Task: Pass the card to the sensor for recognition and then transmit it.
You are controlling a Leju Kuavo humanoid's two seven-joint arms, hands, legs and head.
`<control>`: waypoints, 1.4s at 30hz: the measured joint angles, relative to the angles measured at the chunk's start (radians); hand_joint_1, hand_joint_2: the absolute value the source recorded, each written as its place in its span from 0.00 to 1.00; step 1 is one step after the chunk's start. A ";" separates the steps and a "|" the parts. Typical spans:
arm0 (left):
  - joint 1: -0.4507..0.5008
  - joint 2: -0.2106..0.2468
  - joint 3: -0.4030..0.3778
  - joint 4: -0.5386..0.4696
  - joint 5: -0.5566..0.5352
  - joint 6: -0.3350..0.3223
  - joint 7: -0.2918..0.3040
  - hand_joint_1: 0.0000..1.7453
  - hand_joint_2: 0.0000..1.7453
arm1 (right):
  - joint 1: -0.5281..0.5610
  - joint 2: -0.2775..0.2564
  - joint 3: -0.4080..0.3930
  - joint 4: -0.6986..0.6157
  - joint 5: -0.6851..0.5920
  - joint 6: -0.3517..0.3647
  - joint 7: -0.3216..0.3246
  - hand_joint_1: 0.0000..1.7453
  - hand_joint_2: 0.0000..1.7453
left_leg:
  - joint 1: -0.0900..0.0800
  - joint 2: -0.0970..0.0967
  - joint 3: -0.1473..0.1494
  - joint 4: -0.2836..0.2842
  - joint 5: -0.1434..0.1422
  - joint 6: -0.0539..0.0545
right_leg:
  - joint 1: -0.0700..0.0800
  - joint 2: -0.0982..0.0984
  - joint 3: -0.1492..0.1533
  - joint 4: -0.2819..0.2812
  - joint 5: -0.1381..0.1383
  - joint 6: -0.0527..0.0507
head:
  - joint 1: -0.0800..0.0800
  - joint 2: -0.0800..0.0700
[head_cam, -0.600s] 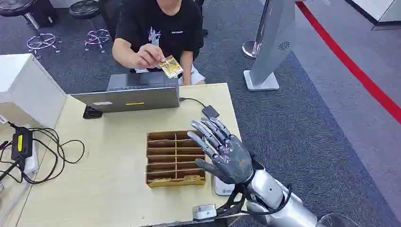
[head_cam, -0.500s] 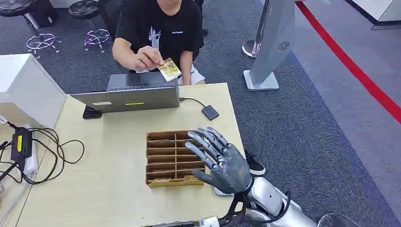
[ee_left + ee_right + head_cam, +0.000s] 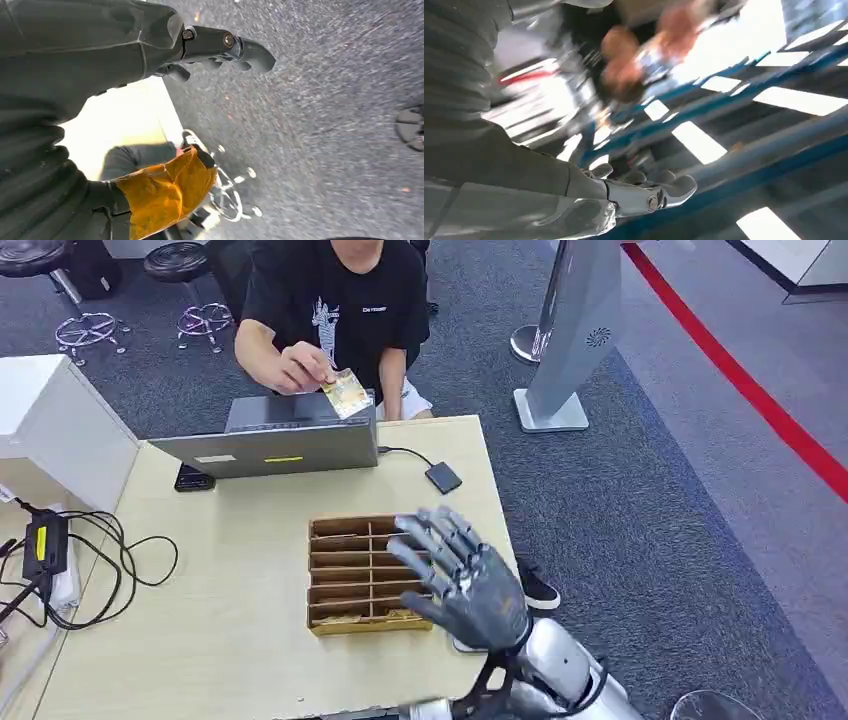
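Brown cardboard, that's the divided organizer tray (image 3: 350, 575) sitting on the pale wooden table (image 3: 230, 570), split into narrow slots in two columns. Most slots look bare from up here; down in the nearest row there's something small and yellowish lying in the left slot and again in the right one, too small to name.

Over the tray's right edge hangs the right hand (image 3: 465, 580), palm turned toward the table, fingers (image 3: 425, 535) spread wide apart and holding nothing. In the right wrist view the same hand (image 3: 644, 192) is there with fingertips fanned out, the background a blur.

The card (image 3: 346, 393), yellowish with a printed face, is well apart from that hand: a person's hand (image 3: 296, 367) pinches it at the far side of the table, just above the back edge of the grey laptop (image 3: 270, 440). The person wears a black T-shirt (image 3: 335, 290) and sits behind the laptop.

From the laptop a cable runs to a small dark square reader (image 3: 443, 478) lying flat near the table's right edge, between the laptop and the tray. On the left of the table, a tangle of black cables (image 3: 110, 560).

The left hand (image 3: 220, 47) hangs over grey carpet in its wrist view, fingers extended; the hand is open. It holds nothing.
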 joint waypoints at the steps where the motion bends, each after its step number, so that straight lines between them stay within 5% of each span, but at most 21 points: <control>1: -0.004 0.000 -0.005 0.000 -0.010 0.000 0.000 0.00 1.00 | -0.053 0.021 -0.039 0.028 0.006 0.000 0.030 0.00 1.00 | 0.000 0.000 0.000 0.000 0.001 0.000 | 0.000 0.000 0.000 0.000 0.001 0.000 | 0.000 0.000; 10: -0.026 0.000 -0.059 0.001 -0.086 -0.022 0.000 0.00 1.00 | -0.487 0.125 -0.178 0.499 0.222 -0.002 0.311 0.00 1.00 | 0.000 -0.001 -0.001 0.000 0.006 0.000 | 0.000 -0.001 -0.001 0.001 0.005 0.000 | 0.000 0.000; 19: -0.049 0.000 -0.086 0.002 -0.113 -0.037 0.009 0.00 1.00 | -0.704 0.181 -0.192 0.922 0.235 0.027 0.412 0.02 1.00 | 0.000 -0.003 -0.002 0.000 0.005 0.000 | 0.000 -0.001 -0.001 0.001 0.004 0.001 | 0.000 0.000; 20: -0.049 0.000 -0.086 0.002 -0.113 -0.037 0.009 0.00 1.00 | -0.710 0.185 -0.194 0.944 0.226 0.030 0.412 0.95 1.00 | 0.000 -0.003 -0.002 0.000 0.005 0.000 | 0.000 -0.001 -0.002 0.001 0.004 0.001 | 0.000 0.000; 21: -0.050 0.000 -0.086 0.002 -0.113 -0.037 0.009 0.00 1.00 | -0.713 0.188 -0.196 0.960 0.221 0.033 0.410 0.98 1.00 | 0.000 -0.003 -0.003 0.000 0.005 0.000 | 0.000 -0.001 -0.002 0.001 0.004 0.001 | 0.000 0.000; 26: -0.053 0.000 -0.087 0.005 -0.115 -0.037 0.010 0.00 1.00 | -0.721 0.201 -0.199 1.019 0.201 0.039 0.388 0.91 1.00 | 0.000 -0.002 -0.003 0.000 0.005 0.000 | 0.000 -0.001 -0.003 0.001 0.004 0.001 | 0.000 0.000; 33: -0.052 0.000 -0.087 0.008 -0.112 -0.033 0.010 0.00 1.00 | -0.721 0.210 -0.199 1.050 0.188 0.040 0.379 1.00 1.00 | 0.000 -0.003 -0.004 0.000 0.005 0.000 | 0.000 -0.001 -0.003 0.001 0.004 0.001 | 0.001 0.000; 42: -0.050 0.000 -0.087 0.008 -0.102 -0.029 0.007 0.00 1.00 | -0.713 0.214 -0.191 1.058 0.218 0.019 0.313 1.00 1.00 | 0.000 -0.002 -0.004 0.000 0.005 0.000 | 0.000 -0.001 -0.004 0.001 0.004 0.001 | 0.000 0.000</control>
